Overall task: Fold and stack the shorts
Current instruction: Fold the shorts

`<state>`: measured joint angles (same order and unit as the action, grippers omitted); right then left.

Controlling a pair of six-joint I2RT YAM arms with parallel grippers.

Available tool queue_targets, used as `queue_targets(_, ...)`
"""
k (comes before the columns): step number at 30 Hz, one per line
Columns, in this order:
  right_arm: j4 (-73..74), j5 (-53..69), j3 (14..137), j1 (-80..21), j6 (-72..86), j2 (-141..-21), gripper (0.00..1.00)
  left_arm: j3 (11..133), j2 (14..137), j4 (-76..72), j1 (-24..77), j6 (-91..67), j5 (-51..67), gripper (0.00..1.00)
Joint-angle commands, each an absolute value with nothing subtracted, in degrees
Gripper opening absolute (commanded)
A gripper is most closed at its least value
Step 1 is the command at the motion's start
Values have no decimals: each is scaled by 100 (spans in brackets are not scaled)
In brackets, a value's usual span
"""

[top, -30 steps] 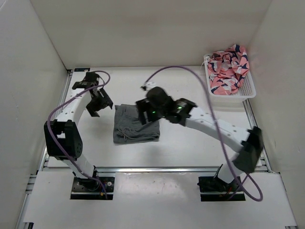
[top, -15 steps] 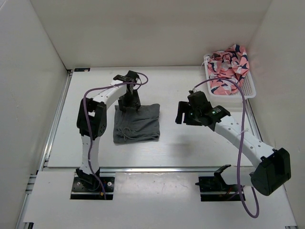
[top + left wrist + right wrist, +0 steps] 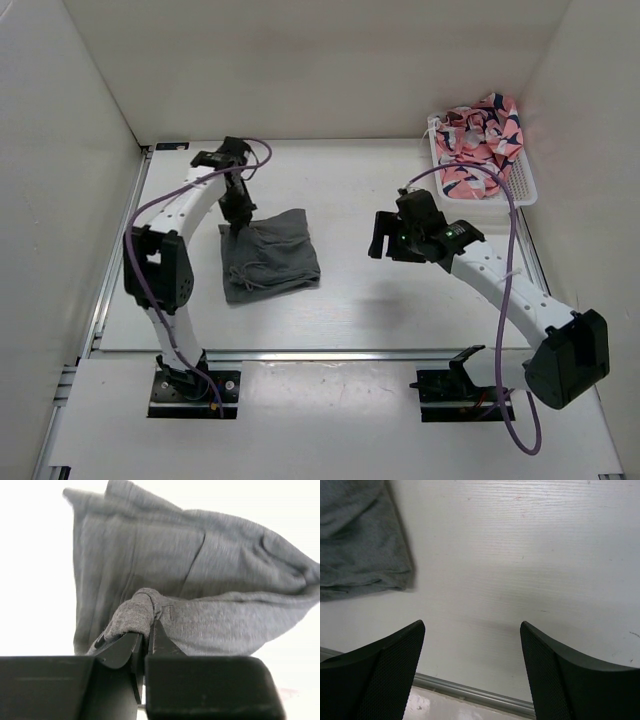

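The grey shorts (image 3: 268, 255) lie on the left half of the worktop (image 3: 400, 290), already folded into a small package, nearly square and a little turned against the edges. The left hand (image 3: 237, 222) is at the far left corner of this package. The left wrist view shows its fingers closed tight on a small bunch of the grey fabric, which is lifted a little above the rest. The right hand (image 3: 385, 235) hangs over the bare surface to the right of the shorts, well apart from them, with its fingers spread wide and nothing between them. I judge that the folding itself is mostly done. What is left seems to be bringing the package to the place for the stack and setting it down flat; no stack is visible. In the far right corner stands a white basket (image 3: 520, 185) with a crumpled pink cloth (image 3: 480, 145) with a pattern inside, which may be a further piece to fold, but I cannot tell. The worktop is white and smooth with a faint wood grain, a metal rail (image 3: 330, 353) runs along its near edge, and plain white walls (image 3: 300, 70) close the space on three sides.
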<state>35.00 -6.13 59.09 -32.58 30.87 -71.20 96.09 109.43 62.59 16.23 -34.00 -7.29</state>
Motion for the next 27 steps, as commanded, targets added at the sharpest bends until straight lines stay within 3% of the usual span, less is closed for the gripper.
queue_targets(1,3445,-475,6082,-3226,2927,-7216,82,9089,10197,6329,1258,-3419,-765,10)
queue_targets(4,3393,-308,6187,-3226,2875,-7444,84,8474,10082,6118,1047,-3472,-765,32)
queue_targets(5,3340,-308,6187,-3278,2874,-7505,85,8246,10081,5969,872,-3472,-712,44)
queue_targets(6,3340,-221,6257,-3331,2874,-7628,85,8175,10081,5968,792,-3472,-712,66)
queue_targets(7,3279,-159,6345,-3331,2813,-7690,85,8174,10081,5898,739,-3472,-642,69)
queue_targets(8,3278,-158,6424,-3401,2760,-7847,85,8174,10081,5897,677,-3472,-642,78)
queue_targets(13,3226,447,7388,-3778,2426,-8638,84,8227,9555,6073,554,-3621,-1221,79)
queue_targets(16,3226,842,7979,-4060,2189,-9525,91,8104,9404,6073,361,-3691,-1274,79)
queue_targets(21,3173,1757,9209,-4289,2136,-11151,91,7840,9404,5889,193,-3691,-1274,79)
queue_targets(27,3067,1907,9712,-4605,2267,-12268,84,7804,9667,5774,18,-3516,-1213,74)
